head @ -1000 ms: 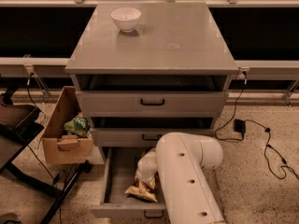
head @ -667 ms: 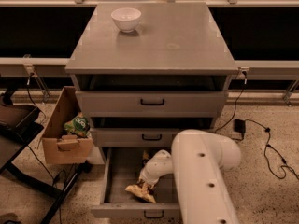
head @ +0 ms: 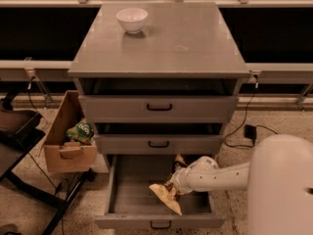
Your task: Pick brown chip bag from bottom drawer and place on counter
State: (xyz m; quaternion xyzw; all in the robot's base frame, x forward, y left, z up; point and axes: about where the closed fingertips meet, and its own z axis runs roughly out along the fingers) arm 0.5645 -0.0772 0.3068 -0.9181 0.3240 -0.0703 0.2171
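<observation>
The bottom drawer of the grey cabinet is pulled open. The brown chip bag, crinkly pale-yellow and dark-brown, is lifted above it right of centre, its lower tip pointing at the drawer's front wall. My gripper reaches over the drawer from the right and is shut on the bag's middle, holding it tilted. My white arm fills the lower right. The counter is the cabinet's flat grey top.
A white bowl stands on the counter's back left. The two upper drawers are slightly ajar. A cardboard box holding a green snack bag stands left of the cabinet, beside a black stand. Cables lie on the floor at right.
My arm has swung to the right and the gripper has closed in on the bag. The bag has shifted right and tilted up from where it lay in the drawer.
</observation>
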